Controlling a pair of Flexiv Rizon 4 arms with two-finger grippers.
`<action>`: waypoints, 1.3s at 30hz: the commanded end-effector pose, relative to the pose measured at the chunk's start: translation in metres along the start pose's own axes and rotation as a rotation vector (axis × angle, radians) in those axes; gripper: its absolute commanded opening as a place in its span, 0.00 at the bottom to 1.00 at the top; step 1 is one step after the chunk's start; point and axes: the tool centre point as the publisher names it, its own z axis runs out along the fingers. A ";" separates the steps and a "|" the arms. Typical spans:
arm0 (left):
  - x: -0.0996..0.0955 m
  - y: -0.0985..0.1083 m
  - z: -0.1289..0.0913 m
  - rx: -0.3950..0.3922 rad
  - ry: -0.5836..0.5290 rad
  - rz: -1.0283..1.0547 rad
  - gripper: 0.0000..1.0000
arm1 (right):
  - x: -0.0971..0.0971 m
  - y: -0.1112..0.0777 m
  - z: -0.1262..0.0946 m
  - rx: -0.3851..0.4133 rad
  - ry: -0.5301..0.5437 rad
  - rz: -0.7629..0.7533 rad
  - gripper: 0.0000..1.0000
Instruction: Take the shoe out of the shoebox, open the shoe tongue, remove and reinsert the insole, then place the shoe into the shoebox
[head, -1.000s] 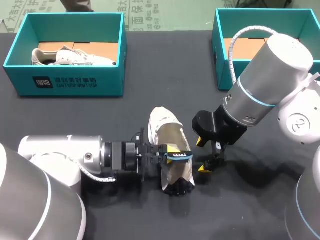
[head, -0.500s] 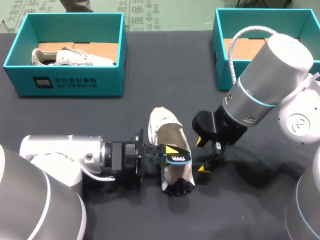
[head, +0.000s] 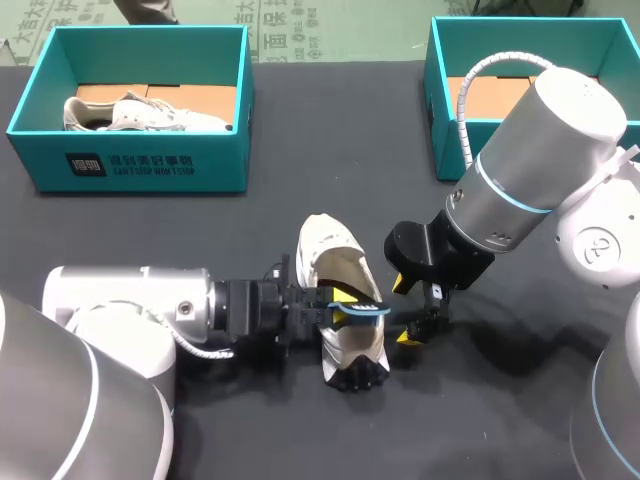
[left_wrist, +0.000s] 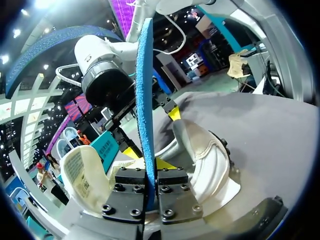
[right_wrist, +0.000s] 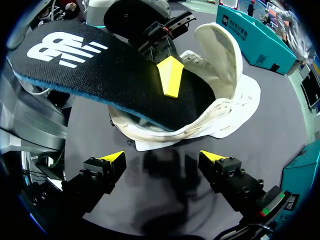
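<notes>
The left end effector (head: 345, 300) is closed on the insole (head: 362, 312), both fingers pinching its edge. In the left wrist view the insole (left_wrist: 145, 95) stands on edge, straight out from the clamped fingers. The shoe (head: 335, 262) lies on the table (head: 150, 230) just under and ahead of that end effector, and the insole lies over the shoe's opening. The right end effector (head: 403, 310) is open and holds nothing, its fingers spread wide, with the shoe (right_wrist: 222, 65) just ahead of it. A shoebox (head: 130, 165) stands well beyond the left end effector.

Head camera looks down; both wrist cameras closely share the shoe (head: 335, 255).
</notes>
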 end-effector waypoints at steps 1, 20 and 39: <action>-0.001 0.001 0.003 0.009 0.002 -0.008 0.00 | 0.001 0.000 0.002 0.001 -0.003 0.000 1.00; -0.004 -0.030 -0.003 0.081 -0.010 0.014 0.30 | 0.001 0.000 0.002 0.001 -0.003 0.000 1.00; 0.000 -0.044 -0.005 0.041 -0.027 0.093 0.00 | 0.001 0.000 0.002 0.001 -0.003 0.000 1.00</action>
